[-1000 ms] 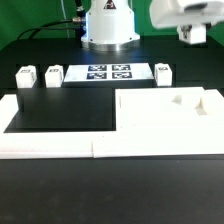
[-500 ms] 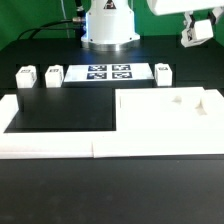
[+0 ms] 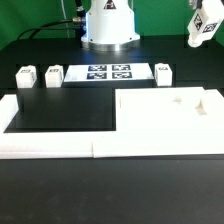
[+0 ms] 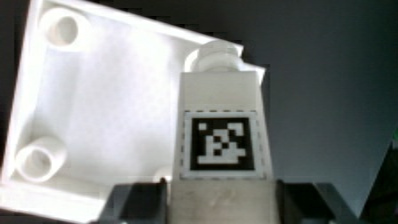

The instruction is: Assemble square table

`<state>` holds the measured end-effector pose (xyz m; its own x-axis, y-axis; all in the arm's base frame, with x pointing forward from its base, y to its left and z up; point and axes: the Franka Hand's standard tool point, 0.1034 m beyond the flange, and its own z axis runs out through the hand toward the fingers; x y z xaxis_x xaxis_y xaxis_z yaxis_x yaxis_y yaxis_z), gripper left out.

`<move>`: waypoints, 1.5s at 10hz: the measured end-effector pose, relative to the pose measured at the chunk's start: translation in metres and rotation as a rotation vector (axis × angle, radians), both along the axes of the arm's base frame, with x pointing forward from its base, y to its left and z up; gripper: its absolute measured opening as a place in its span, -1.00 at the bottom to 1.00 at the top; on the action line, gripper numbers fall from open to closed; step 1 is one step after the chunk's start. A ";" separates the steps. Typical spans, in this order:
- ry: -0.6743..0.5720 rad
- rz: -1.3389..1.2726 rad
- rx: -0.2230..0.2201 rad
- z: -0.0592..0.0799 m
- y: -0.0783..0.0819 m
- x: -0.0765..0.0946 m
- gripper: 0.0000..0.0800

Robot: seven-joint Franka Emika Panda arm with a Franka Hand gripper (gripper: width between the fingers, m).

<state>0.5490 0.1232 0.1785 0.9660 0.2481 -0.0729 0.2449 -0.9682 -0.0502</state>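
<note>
Gripper [image 4: 219, 203] clamped on one leg [image 4: 219, 110] of the square table, fingers [image 4: 135, 203] pressed to either side of the leg's near end. In the exterior view this held leg hangs in the air, high above and well off to that view's right of the marker board [image 3: 108, 73], clear of everything on the table. The wrist view shows it over a corner region of the tabletop [image 3: 165, 118], with two round sockets [image 4: 63, 28] showing in the panel's white face. The tabletop lies flat, on the camera side of the marker board and toward the exterior view's right, and appears to sit up against the low white border wall [image 3: 50, 146]. That wall runs along the front and turns up the exterior view's left, well in front of the board. Three loose legs stand in line with the marker board. One [image 3: 54, 75] is just beside its end on the exterior view's left. Another [image 3: 25, 77] is farther out on that same side. The third [image 3: 163, 72] is just beside the opposite end. Robot base [image 3: 110, 22] is directly behind the board, with a green backdrop [image 3: 155, 30] beyond it. Nothing lies between the held leg and the tabletop. For labels, the marker board carries four black-and-white square tags in a two-by-two block. The held leg's camera-facing side bears one square tag [image 4: 219, 140] with a blocky black pattern on white, slightly blurred. The loose legs show dark tag faces too small to make out.
</note>
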 end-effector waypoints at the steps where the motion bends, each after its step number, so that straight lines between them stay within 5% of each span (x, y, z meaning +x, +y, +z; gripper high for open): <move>1: -0.055 -0.002 0.010 0.000 0.001 0.004 -0.27; 4: -0.297 0.017 0.069 0.003 -0.026 0.050 -0.27; 6: -0.460 -0.003 0.087 -0.005 -0.030 0.076 -0.27; 11: -0.548 0.004 0.086 -0.011 -0.031 0.073 -0.27; 13: -0.559 0.011 0.093 -0.035 -0.023 0.067 -0.27; 15: -0.559 0.013 0.096 -0.040 -0.020 0.069 -0.27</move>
